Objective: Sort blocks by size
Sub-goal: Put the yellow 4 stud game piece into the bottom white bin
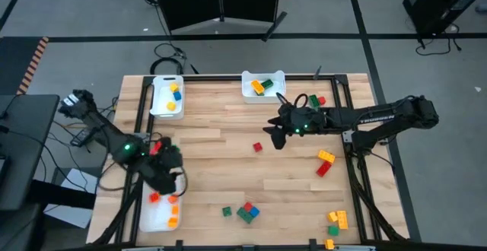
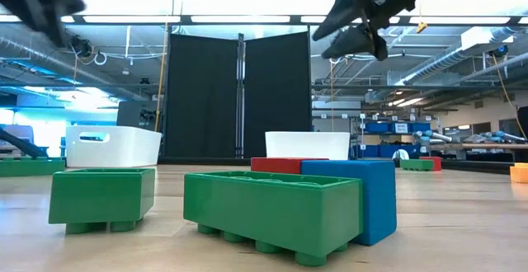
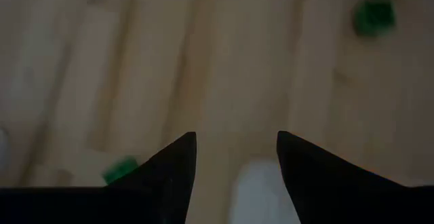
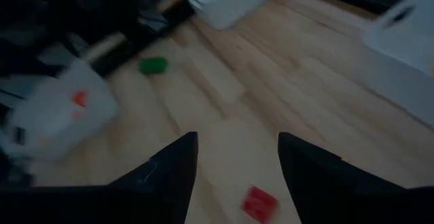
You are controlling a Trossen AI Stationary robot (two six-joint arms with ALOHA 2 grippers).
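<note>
Our right hand point(image 1: 277, 135), fingers parted and empty, hovers just beside a small red plastic brick point(image 1: 258, 147); our left hand point(image 3: 236, 157) likewise gapes empty above the wooden bench point(image 1: 228, 175).

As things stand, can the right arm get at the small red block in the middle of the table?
Probably yes: the right claw hangs open just beside the small red block, with bare wood around it and nothing between them.

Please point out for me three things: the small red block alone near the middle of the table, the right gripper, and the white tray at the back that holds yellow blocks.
small red block point(image 1: 258, 147), high view, its top face.
right gripper point(image 1: 275, 138), high view, between its open fingertips.
white tray point(image 1: 158, 108), high view, its near rim.
</note>
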